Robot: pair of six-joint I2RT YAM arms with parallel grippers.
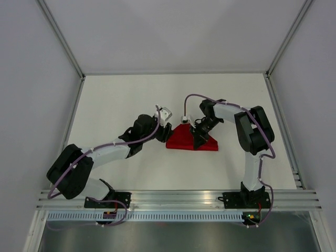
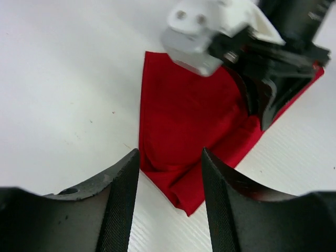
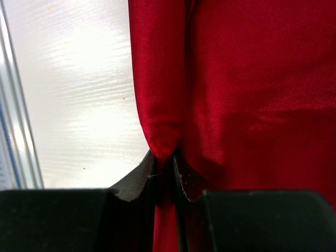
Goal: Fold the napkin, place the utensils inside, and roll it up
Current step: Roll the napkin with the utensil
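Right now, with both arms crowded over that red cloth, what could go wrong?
The right end effector pinches only a thin fold of the napkin at its fingertips, so it might slip free. The left end effector hangs open by the napkin's near corner and could rumple it if it advances. Both sit very close together, so they might bump.

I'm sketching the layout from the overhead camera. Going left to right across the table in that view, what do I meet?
left arm's elbow → left gripper → napkin → right arm's elbow. The right gripper sits over the napkin, so it is left out of the order.
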